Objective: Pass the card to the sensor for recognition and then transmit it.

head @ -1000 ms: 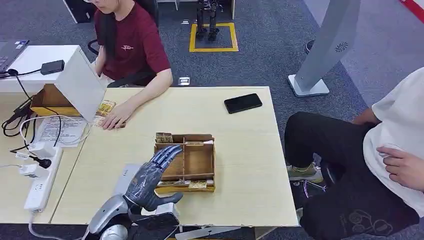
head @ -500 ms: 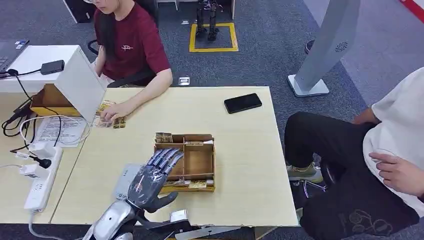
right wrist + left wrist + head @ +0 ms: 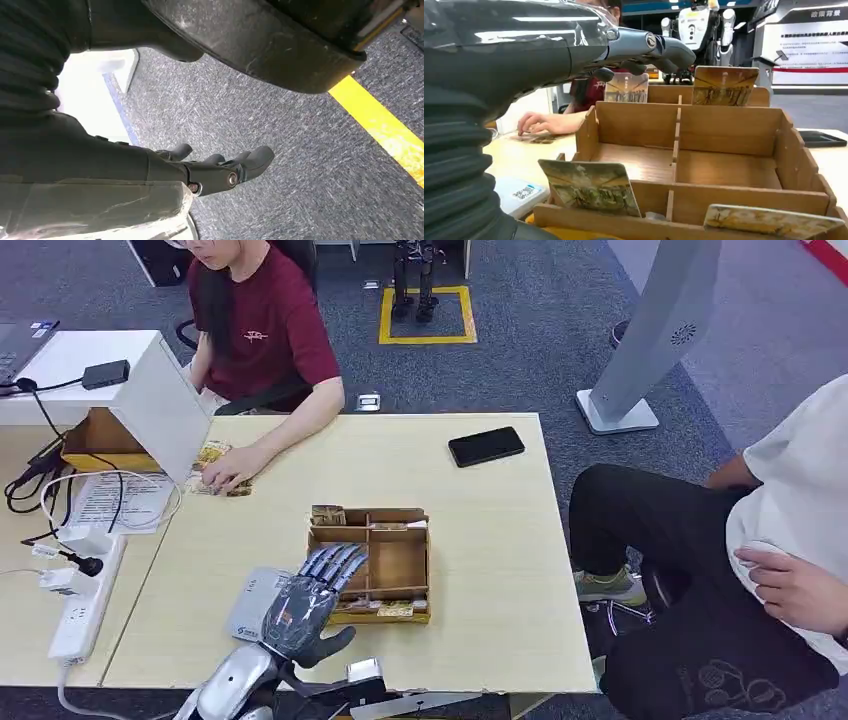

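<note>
Table [image 3: 480, 530], tray [image 3: 398, 562], then cards. My left hand [image 3: 305, 605] hovers over tray's near-left corner, fingers spread and straight, holding nothing. Right hand [image 3: 220, 167] hangs over floor, fingers nearly straight, empty. Target card [image 3: 589, 187], my guess, leans in near-left slot, face tilted toward me, long axis running along tray's front wall. Risks, as I judge: flat fingers could push card down or nudge light tray; neighbouring card [image 3: 769, 220] lies close. Sensor [image 3: 255, 602] sits just left of tray.

pale wooden table [image 3: 480, 500], grey carpet [image 3: 540, 350]
</note>
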